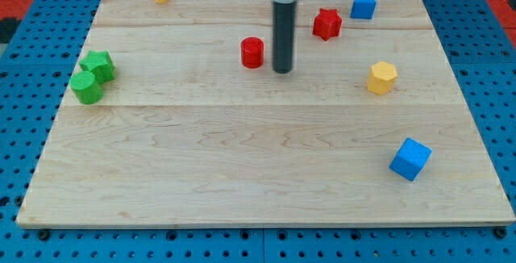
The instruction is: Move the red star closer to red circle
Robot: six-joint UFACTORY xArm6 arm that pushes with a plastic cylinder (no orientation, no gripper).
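Wooden board [242, 166] on blue pegboard [24, 93]; my tip [282, 71] beside red circle [252, 52], no end effector.

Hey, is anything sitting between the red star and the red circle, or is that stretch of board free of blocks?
No block lies between them. Only my tip stands in that stretch, just to the view's right of the red circle and to the view's left of the red star, touching neither. The blue block sits beyond the star.

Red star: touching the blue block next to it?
No, a strip of bare board separates the red star from the blue block at its upper right.
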